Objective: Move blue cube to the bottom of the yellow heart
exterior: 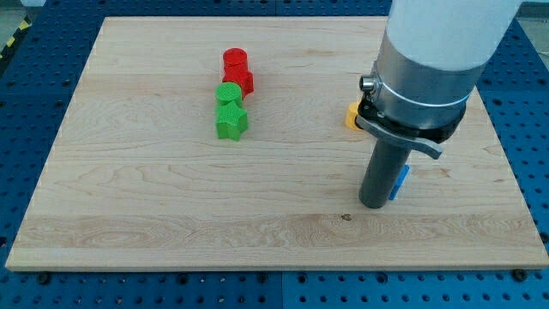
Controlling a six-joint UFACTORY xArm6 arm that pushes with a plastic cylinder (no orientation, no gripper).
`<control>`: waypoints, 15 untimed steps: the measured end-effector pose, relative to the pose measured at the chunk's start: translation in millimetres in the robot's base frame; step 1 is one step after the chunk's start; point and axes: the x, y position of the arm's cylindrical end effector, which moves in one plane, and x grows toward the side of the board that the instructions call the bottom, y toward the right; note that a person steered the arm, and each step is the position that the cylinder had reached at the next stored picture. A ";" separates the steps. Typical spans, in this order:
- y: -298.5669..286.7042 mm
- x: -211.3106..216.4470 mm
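The blue cube (401, 181) sits right against my tip (372, 206), on the tip's right side, mostly hidden behind the rod. My tip is a plain rod, so it holds nothing; it only pushes. The yellow heart (352, 114) lies above my tip, half covered by the arm. I think the cube is nearly below it. The red blocks (236, 70) and green blocks (230, 112) lie far left.
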 end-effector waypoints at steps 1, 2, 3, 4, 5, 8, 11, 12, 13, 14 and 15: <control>18.5 -0.6; 27.3 20.9; 45.1 27.4; 43.9 14.2; 39.3 10.6; 35.0 -9.6; 17.4 -40.9; 4.3 -52.2; 3.8 -29.8; -25.1 -8.3; -45.8 -30.7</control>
